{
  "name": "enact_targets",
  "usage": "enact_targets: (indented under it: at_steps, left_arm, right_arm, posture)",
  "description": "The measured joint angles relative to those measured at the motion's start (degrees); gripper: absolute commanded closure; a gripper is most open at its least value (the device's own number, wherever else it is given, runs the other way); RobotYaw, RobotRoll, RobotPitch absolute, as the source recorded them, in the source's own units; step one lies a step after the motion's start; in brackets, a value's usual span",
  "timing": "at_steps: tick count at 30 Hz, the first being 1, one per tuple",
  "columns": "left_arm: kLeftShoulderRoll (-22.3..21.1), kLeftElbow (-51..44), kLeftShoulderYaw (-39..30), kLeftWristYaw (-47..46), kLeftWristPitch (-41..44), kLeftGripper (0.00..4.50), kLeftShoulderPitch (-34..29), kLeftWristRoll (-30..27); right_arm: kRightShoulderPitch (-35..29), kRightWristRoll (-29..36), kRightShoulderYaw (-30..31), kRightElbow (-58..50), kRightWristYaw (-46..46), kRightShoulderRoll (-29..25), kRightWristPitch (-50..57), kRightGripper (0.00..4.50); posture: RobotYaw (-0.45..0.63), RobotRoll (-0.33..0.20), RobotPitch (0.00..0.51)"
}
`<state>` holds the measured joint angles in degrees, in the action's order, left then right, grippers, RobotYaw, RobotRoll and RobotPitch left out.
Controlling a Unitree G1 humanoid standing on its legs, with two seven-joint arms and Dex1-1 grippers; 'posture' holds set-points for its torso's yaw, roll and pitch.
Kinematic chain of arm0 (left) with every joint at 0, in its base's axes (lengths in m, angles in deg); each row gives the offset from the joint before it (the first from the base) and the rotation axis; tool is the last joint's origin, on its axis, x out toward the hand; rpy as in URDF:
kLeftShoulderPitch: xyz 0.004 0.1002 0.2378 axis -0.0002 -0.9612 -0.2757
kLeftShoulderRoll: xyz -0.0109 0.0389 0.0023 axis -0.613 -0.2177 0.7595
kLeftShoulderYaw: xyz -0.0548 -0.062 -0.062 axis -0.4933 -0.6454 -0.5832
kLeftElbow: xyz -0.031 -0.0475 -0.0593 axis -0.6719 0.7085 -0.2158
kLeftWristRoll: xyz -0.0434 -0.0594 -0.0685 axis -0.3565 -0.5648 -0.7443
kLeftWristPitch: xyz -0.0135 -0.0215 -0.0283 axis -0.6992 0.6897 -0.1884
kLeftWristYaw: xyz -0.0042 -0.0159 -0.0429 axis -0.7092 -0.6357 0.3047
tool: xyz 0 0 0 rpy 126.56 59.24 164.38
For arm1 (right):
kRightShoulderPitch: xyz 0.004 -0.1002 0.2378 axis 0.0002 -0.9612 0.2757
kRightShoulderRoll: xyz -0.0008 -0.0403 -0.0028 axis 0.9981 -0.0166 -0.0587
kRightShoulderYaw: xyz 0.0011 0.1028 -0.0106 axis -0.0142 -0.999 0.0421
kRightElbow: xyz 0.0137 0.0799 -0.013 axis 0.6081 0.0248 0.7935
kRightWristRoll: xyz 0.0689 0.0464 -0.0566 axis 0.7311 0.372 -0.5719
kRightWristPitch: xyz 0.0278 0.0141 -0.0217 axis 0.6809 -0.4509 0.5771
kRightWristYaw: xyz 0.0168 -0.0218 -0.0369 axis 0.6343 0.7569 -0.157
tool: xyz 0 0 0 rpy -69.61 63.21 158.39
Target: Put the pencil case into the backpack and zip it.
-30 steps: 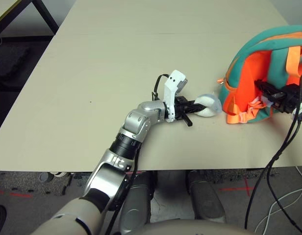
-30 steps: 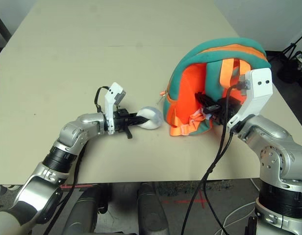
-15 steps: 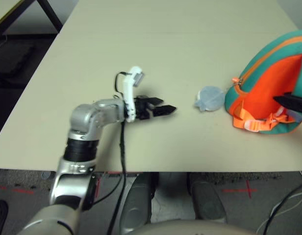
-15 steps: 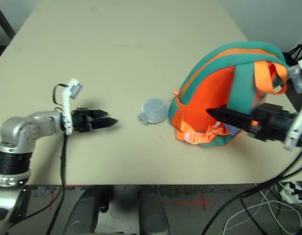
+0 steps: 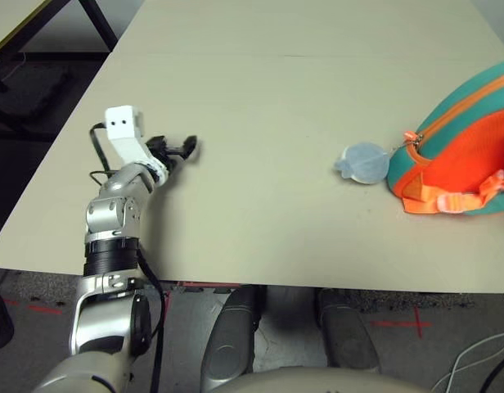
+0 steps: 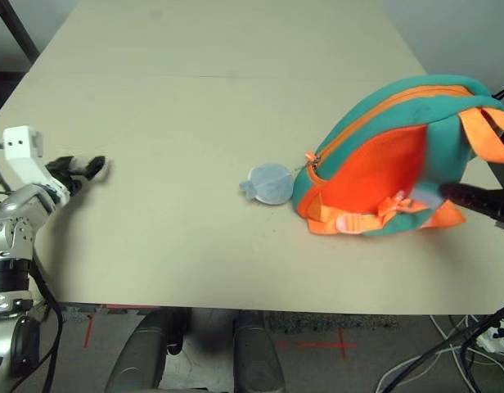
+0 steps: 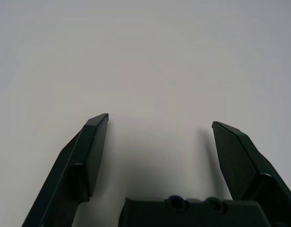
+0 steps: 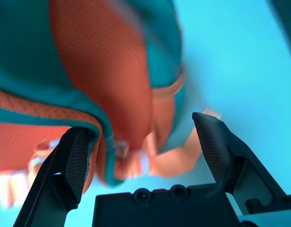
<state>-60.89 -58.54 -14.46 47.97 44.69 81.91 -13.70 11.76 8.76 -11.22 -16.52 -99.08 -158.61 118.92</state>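
Left gripper (image 5: 182, 149) at frame left, fingers apart, empty, over bare table (image 5: 260, 106). Right gripper (image 8: 145, 137) fingers apart, just beside backpack (image 6: 399, 155), holding nothing. Backpack lies frame right, charm (image 6: 270, 183) beside it. Pencil case unseen, likely inside; zipper looks closed. Task probably finished.

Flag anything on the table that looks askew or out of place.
The backpack lies tipped on its side near the table's right edge, straps splayed, its plush charm flopped beside it. Both grippers, left and right, are open and empty.
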Motion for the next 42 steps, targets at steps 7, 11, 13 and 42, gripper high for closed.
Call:
enact_targets:
  at_steps: [7,11,13,42]
  left_arm:
    - [1.2,2.0,-0.4,-4.6,-7.4,0.0,-1.0,2.6]
    - [3.4,2.4,0.9,-5.6,-9.0,0.0,-1.5,3.5]
    - [3.9,2.7,1.5,-5.5,-9.1,0.0,-1.4,3.7]
    - [7.5,10.9,2.7,-6.3,-28.0,0.0,-1.8,5.7]
  right_arm:
    - [8.1,-6.7,2.5,6.8,7.3,7.9,-14.3,0.03]
    - [2.1,-3.9,-1.3,2.6,5.2,9.5,-8.9,0.03]
    - [-1.9,-1.1,-5.2,-1.0,3.0,9.4,-2.8,0.03]
    - [15.9,-15.5,1.6,18.1,15.3,29.3,-47.9,0.03]
  posture:
    - [0.08,0.0,0.205]
    - [0.04,0.0,0.21]
    - [0.01,0.0,0.21]
    - [0.08,0.0,0.176]
